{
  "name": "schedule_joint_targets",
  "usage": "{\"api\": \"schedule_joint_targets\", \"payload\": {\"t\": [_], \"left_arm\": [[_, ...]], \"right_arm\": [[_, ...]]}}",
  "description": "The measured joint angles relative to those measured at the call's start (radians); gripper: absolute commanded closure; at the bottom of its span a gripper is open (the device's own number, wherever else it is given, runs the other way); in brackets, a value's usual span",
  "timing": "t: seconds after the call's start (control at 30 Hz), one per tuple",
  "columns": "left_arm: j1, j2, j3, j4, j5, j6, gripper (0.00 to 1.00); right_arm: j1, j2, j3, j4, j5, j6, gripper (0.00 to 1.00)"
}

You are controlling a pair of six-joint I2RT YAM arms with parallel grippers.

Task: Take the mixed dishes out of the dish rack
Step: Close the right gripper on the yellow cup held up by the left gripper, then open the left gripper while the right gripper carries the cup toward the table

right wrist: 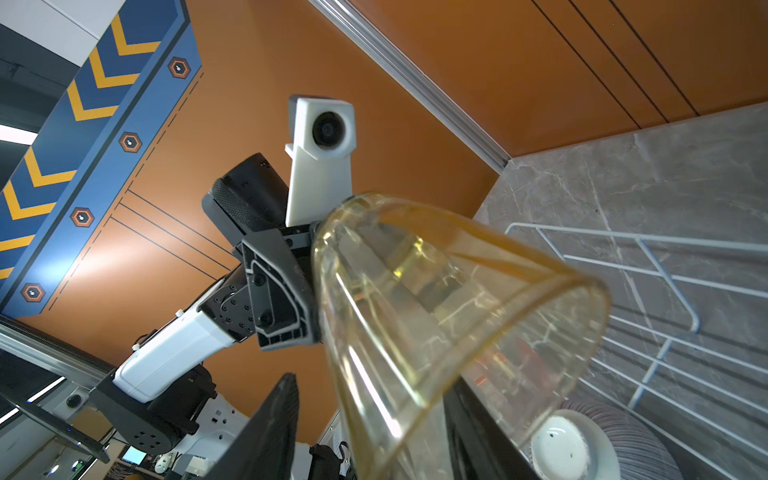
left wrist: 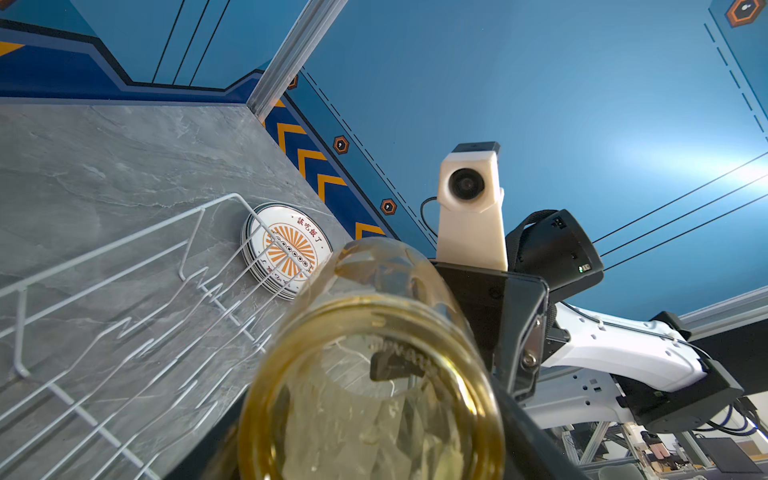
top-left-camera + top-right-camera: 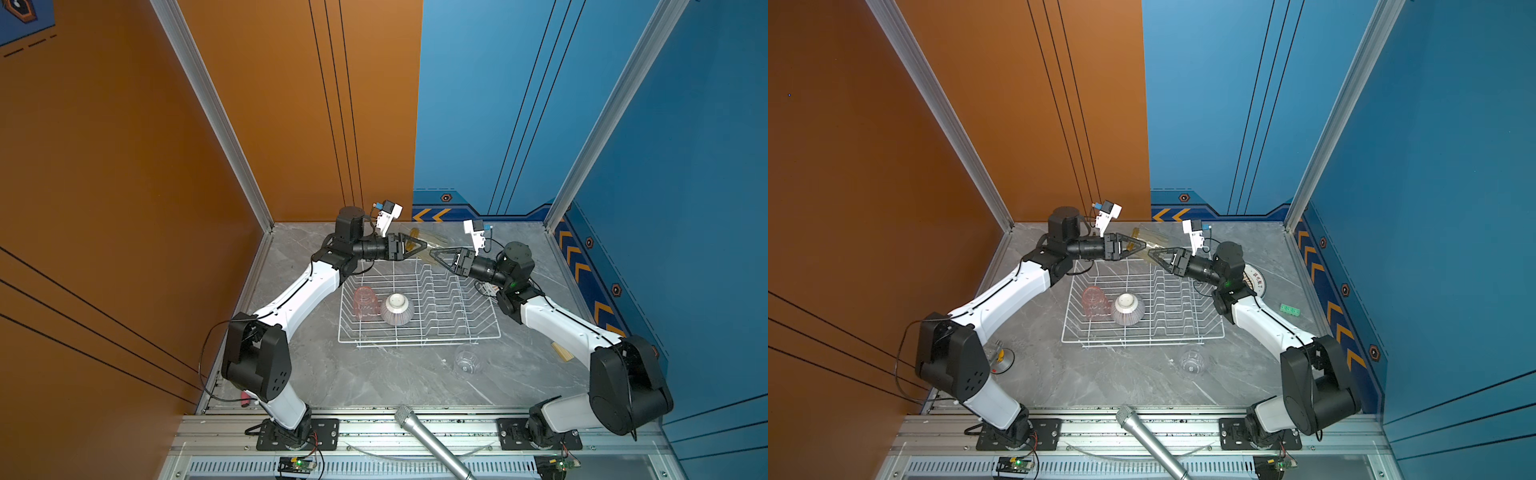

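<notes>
From where I stand the amber tumbler (image 3: 428, 246) hangs in the air over the 12 o'clock edge of the dish rack (image 3: 415, 340). It lies on its side, long axis running roughly 9 o'clock to 3 o'clock, base toward 9 and open mouth toward 3. The left tool (image 3: 420, 246) reaches in from 9 o'clock and is clamped across the base end; it alone seems to carry the glass. The right tool (image 3: 435, 254) meets it from 3 o'clock, nearly nose to nose. Its jaws stand apart, with what looks like one finger pushed inside the mouth, showing dark through the base in the left wrist view. Its outer finger (image 1: 270, 436) sits beside the wall with a clear gap to the glass. So the mouth faces the right tool and the rim is the end nearer to it. I judge this a hand-over, and the coming move turns on the right tool pinching that wall, across the tumbler's axis, before the left lets go. Below, the pink tumbler (image 3: 365, 302) and the striped bowl (image 3: 397, 309) sit in the 9 o'clock half of the rack. A clear tumbler (image 3: 467, 359) rests on the desk (image 3: 374, 382) off the rack's 5 o'clock corner, and the stack of plates (image 2: 286, 249) lies on the desk at its 3 o'clock side
</notes>
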Motion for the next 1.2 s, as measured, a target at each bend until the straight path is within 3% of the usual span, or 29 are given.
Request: {"api": "schedule_joint_targets", "payload": {"t": [0.4, 0.57, 0.7, 1.2], "left_arm": [[-0.010, 0.013, 0.000, 0.065, 0.030, -0.043, 0.65], [-0.010, 0.013, 0.000, 0.083, 0.058, -0.076, 0.65], [-0.009, 0.013, 0.000, 0.095, 0.075, -0.092, 0.63], [-0.020, -0.069, -0.080, 0.097, -0.006, -0.029, 0.03]], "right_arm": [[-0.011, 0.005, 0.003, 0.095, -0.003, 0.076, 0.80], [-0.016, 0.005, 0.003, 0.134, -0.022, 0.093, 0.99], [-0.017, 0.003, 0.004, 0.159, -0.034, 0.097, 1.00], [-0.013, -0.032, 0.014, 0.122, -0.048, 0.087, 1.00]]}}
